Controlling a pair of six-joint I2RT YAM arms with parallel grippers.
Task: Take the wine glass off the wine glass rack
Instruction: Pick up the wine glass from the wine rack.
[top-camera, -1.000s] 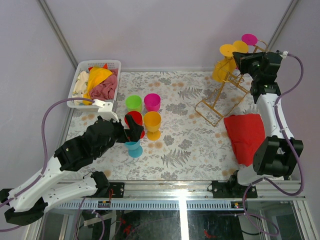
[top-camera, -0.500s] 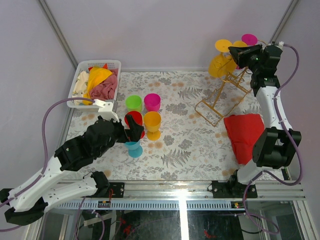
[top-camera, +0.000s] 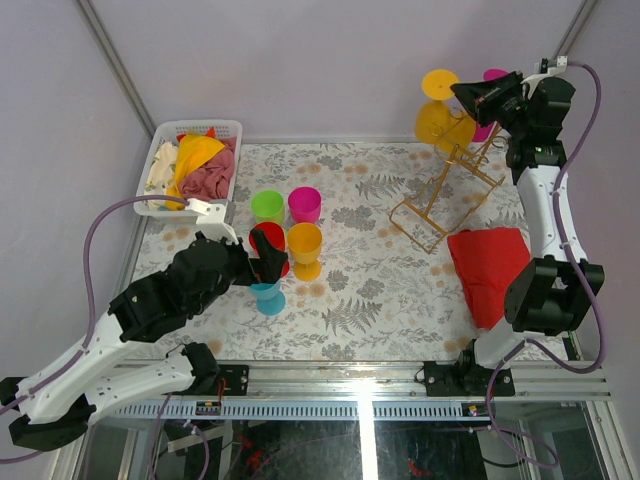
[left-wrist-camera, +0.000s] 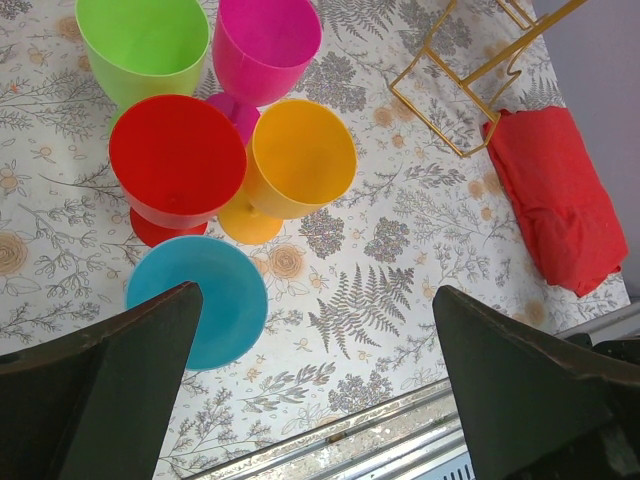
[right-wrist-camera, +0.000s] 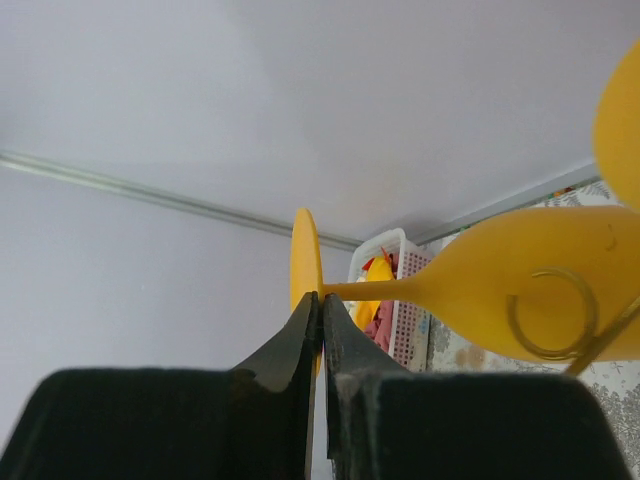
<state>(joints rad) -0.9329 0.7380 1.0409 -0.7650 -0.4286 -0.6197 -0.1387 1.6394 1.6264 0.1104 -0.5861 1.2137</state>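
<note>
The right gripper (right-wrist-camera: 321, 310), at one o'clock in the top view, is pinched tight on the stem of the yellow wine glass (top-camera: 438, 120), next to its foot. The glass is upside down, its bowl beside a curly hook at the top of the wine glass rack (top-camera: 445, 195). The left gripper (left-wrist-camera: 315, 360) hangs wide apart and empty over the cups (left-wrist-camera: 180, 160) at nine o'clock.

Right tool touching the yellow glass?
Touching. Right wrist view: the right tool is shut on the yellow glass at its stem, beside the foot, no gap.

I see a smooth plastic wine glass (right-wrist-camera: 470, 290), shiny gold wire rack (top-camera: 440, 195), matt red cloth (top-camera: 492, 268) at four o'clock
</note>
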